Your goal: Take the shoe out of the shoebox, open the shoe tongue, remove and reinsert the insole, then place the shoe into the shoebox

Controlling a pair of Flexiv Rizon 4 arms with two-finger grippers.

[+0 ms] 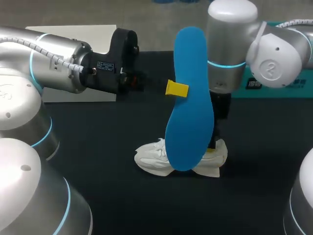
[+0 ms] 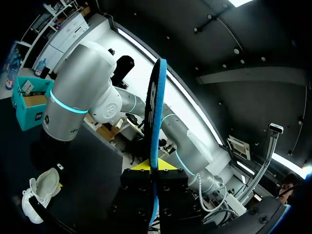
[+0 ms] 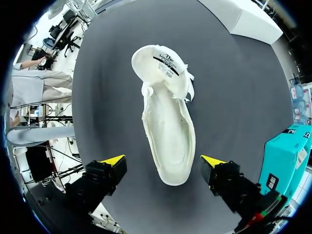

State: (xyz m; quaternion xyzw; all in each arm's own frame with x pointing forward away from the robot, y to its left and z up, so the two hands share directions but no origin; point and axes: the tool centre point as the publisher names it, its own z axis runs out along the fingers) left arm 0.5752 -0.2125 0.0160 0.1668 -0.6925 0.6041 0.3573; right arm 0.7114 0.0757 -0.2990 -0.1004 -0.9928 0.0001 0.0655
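The blue insole (image 1: pixel 188 98) stands upright in the middle of the head view, above the table (image 1: pixel 98 147). The left arm's fingers (image 1: pixel 176 88) are clamped on its edge. In the left wrist view it runs edge-on between them. The white shoe (image 1: pixel 156 159) lies on the table at lower centre, directly below the insole, its opening facing up. The right arm's fingers (image 3: pixel 111 162) hang spread wide over the shoe, one on either side of one end, touching nothing. The teal shoebox (image 1: pixel 293 85) sits at the right edge behind the right arm.
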